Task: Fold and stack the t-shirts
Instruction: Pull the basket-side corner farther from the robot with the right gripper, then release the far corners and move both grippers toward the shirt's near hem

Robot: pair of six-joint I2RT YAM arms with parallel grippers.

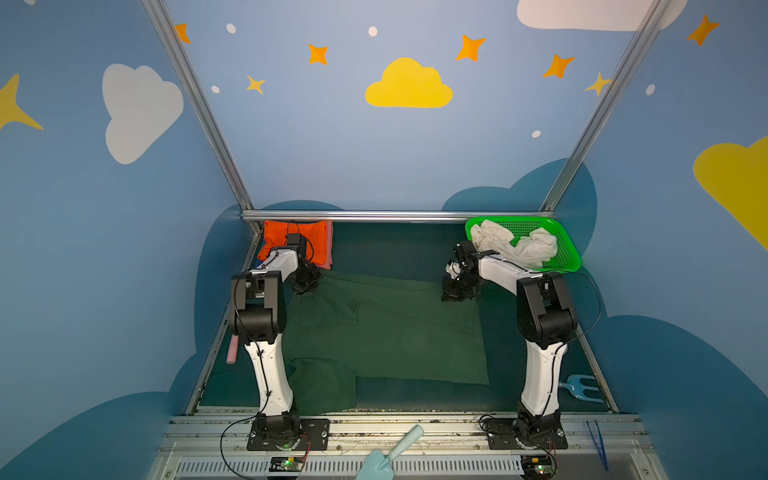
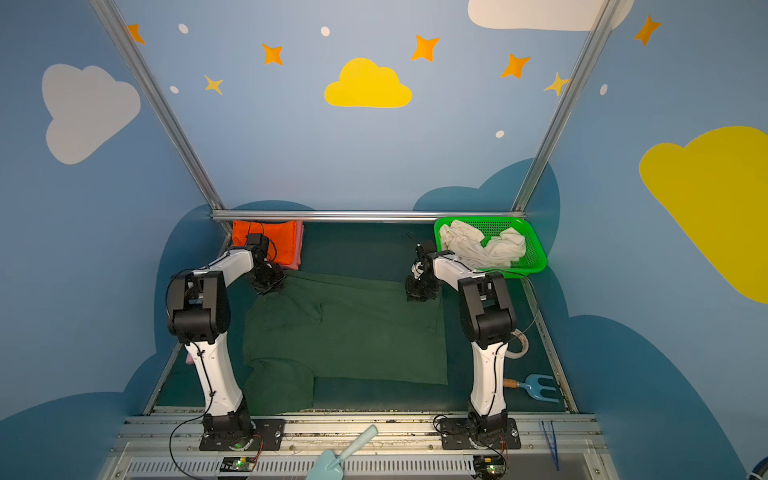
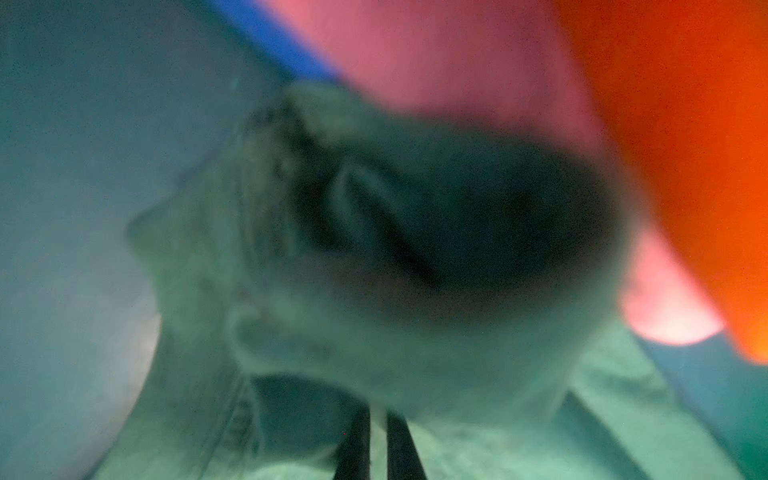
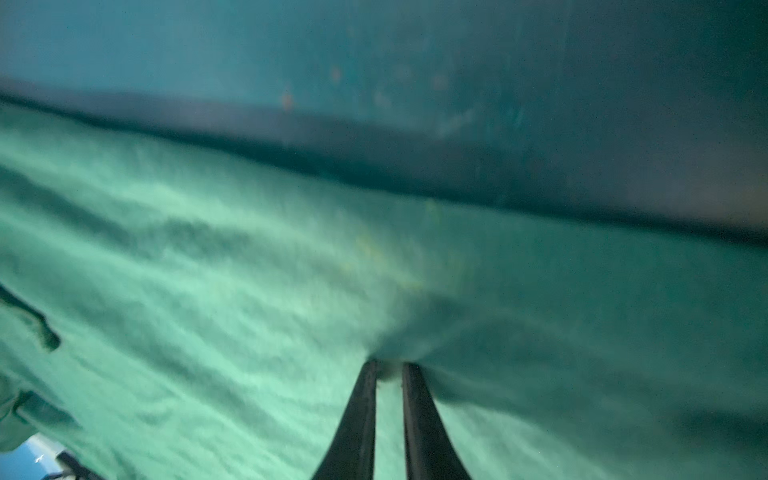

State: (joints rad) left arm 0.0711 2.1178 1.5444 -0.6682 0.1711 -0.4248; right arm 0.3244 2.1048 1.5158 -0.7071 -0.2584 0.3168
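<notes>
green shirt (image 1: 386,328): spread flat, centre | orange shirt (image 1: 274,235): folded | white shirt (image 1: 528,249): crumpled

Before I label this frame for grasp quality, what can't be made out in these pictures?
Left hand: cut off by the left wrist view's edge; its own wrist hides its tips in both top views.
Dark green t-shirt: bunched, blurred close to that lens.
Blue t-shirt: blurred strip there; nearly all buried under orange t-shirt in both top views.
Pink object: partly behind left arm, unidentifiable.
</notes>
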